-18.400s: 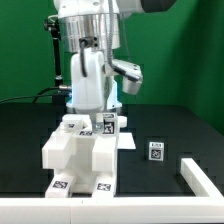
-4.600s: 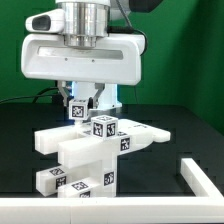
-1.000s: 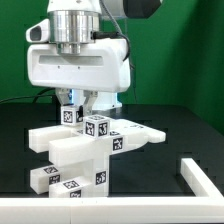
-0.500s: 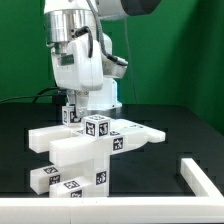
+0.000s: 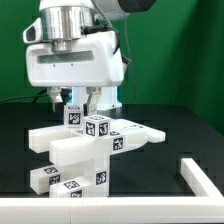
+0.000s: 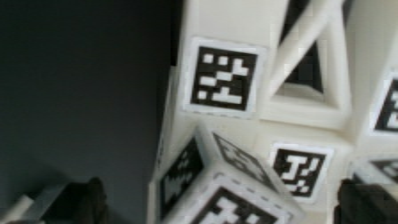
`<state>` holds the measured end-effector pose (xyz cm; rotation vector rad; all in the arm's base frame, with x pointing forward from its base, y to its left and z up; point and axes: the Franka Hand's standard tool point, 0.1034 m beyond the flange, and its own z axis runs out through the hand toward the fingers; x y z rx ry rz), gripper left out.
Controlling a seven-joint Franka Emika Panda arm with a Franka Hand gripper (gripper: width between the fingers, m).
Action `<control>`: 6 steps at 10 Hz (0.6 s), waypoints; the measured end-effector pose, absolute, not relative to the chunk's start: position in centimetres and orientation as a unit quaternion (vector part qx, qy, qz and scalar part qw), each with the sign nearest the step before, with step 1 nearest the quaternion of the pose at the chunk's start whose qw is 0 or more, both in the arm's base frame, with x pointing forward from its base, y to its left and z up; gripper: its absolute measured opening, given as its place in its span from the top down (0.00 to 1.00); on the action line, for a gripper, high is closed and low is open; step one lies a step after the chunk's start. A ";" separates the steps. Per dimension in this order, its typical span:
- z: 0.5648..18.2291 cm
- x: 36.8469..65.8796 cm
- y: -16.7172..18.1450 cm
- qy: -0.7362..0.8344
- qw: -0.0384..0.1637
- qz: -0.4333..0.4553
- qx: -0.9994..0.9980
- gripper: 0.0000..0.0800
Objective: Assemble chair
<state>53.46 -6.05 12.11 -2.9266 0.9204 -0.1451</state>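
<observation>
One chunky white chair (image 5: 88, 150), partly joined, standing on the black tabletop (image 5: 175, 135). Gripper (image 5: 84, 104) directly above its rear tagged post; spread open. Probably light, stiff, slick plastic: best pinched across flat-sided blocks, away from thin panels.

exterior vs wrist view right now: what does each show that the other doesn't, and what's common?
Exterior only: the whole chair sitting on the black table, the white L-shaped rail at the exterior view's right, the green backdrop, and the arm above with the gripper at the chair's top.

Wrist only: a close look at the tag markers and a triangular cut-out in the white plastic. Two dark fingertips show at the frame's bottom corners; the jaws are open.

Both: the tagged white chair pieces against the black surface.
</observation>
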 end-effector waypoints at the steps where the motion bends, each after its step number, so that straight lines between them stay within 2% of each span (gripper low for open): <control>1: 12.0 53.3 -6.0 0.223 0.021 -0.043 -0.974 0.19; 4: 12.0 53.3 -6.3 0.107 0.012 -0.045 -0.993 0.19; 5: 11.9 53.4 -6.5 0.038 0.001 -0.043 -0.998 0.19; 6: 11.9 53.3 -6.5 0.043 0.002 -0.043 -0.998 0.19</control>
